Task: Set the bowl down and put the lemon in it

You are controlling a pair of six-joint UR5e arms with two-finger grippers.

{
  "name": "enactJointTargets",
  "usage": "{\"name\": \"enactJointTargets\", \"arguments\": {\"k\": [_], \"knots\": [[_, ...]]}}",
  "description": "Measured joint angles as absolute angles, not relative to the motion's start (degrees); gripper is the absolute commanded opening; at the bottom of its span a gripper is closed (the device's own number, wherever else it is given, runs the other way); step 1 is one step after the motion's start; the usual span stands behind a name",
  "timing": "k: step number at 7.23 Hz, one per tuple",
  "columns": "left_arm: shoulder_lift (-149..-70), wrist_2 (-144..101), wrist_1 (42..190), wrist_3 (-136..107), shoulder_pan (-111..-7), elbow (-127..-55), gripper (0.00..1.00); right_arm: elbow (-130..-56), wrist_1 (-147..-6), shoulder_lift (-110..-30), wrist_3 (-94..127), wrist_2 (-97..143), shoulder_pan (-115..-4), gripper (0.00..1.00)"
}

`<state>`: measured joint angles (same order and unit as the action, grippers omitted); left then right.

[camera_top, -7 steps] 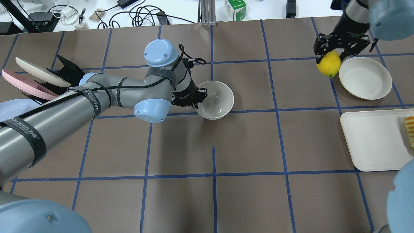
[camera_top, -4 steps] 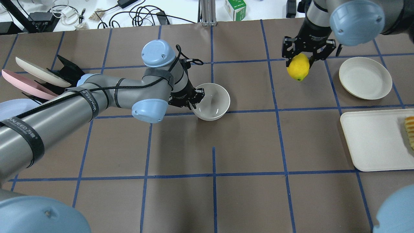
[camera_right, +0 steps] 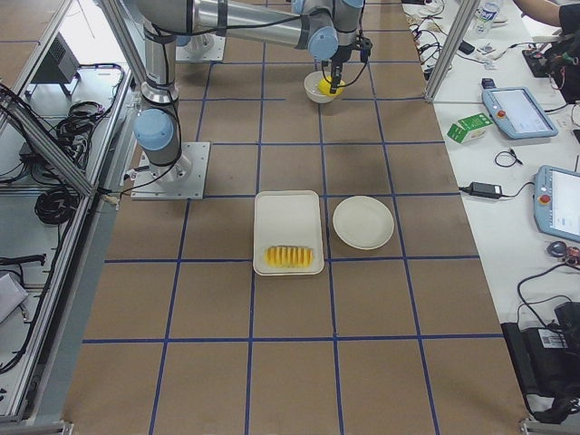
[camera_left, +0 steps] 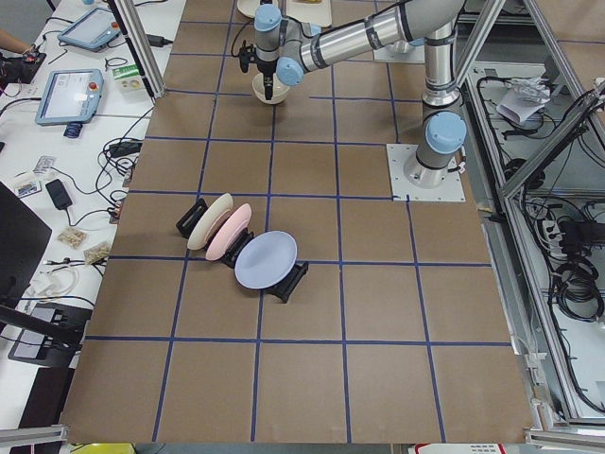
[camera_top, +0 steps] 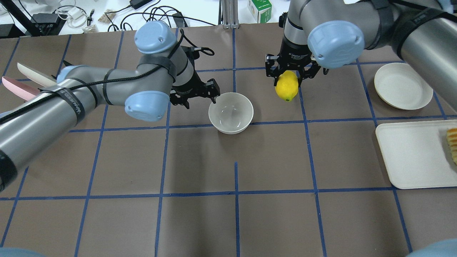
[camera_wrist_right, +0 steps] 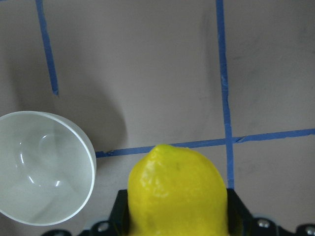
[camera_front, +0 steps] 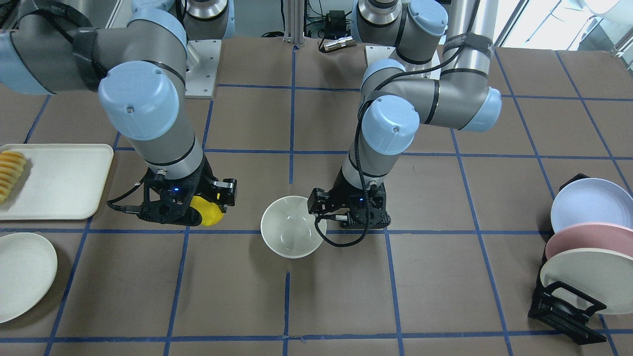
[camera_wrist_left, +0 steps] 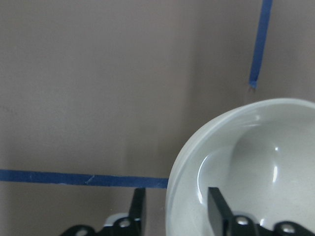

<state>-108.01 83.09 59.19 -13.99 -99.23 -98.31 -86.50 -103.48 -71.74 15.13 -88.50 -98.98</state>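
Overhead view first, biggest stuff down. I've got the brown table (camera_top: 271, 160) with its blue tape lines (camera_top: 235, 194) filling the shot. The left arm (camera_top: 71, 103) comes in from the left side and the right arm (camera_top: 410, 25) from the top right corner, and both reach toward the middle.

On the robot's right there's a white tray (camera_top: 410, 153) with a row of orange-yellow slices (camera_top: 452, 142) at its outer edge, and a flat plate (camera_top: 402, 85) lies just beyond the tray. Over on the robot's left a black rack (camera_front: 564, 309) holds three plates on edge: blue, pink and cream.

The bowl (camera_top: 231, 112) sits upright on the table near the centre, right by a tape line, and nothing is in it. The lemon (camera_top: 286, 89) is up off the table, off to the bowl's right side and a bit farther from the robot. It's close to the bowl but not over it.

The right claw (camera_top: 287, 79) is clamped on the lemon, which pokes out below the fingers. From the left wrist cam, the left claw (camera_wrist_left: 177, 211) straddles the bowl's rim with one finger outside and one inside. I can see a gap on both sides, so it's spread and not pinching anything.
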Motion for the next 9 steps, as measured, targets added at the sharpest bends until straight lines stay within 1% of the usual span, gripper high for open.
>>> {"name": "enactJointTargets", "arguments": {"k": [2,3,5,7,8,9], "knots": [[-102.68,88.72,75.78,-10.42,-97.14,-90.68,1.0,-86.55,-108.38,-69.01,20.29,-87.91,-103.95,0.0],[-101.0,90.68,81.82,-8.58,-96.28,-87.2,1.0,-86.56,-111.59,-66.96,23.0,-87.81,-106.52,0.0],[-98.4,91.9,87.05,-7.29,-95.31,-84.27,1.0,-86.57,-117.33,-62.57,26.35,-87.57,-109.85,0.0],[-96.65,92.17,88.25,-6.81,-94.11,-84.09,1.0,-86.63,-119.12,-60.09,26.94,-86.23,-110.74,0.47],[-95.61,92.21,89.54,-6.58,-93.47,-84.44,1.0,-86.65,-119.28,-59.51,26.98,-85.89,-110.86,0.78],[-94.49,92.17,90.84,-6.45,-92.83,-85.0,1.0,-86.66,-119.33,-59.25,26.98,-85.76,-110.89,1.0]]}}
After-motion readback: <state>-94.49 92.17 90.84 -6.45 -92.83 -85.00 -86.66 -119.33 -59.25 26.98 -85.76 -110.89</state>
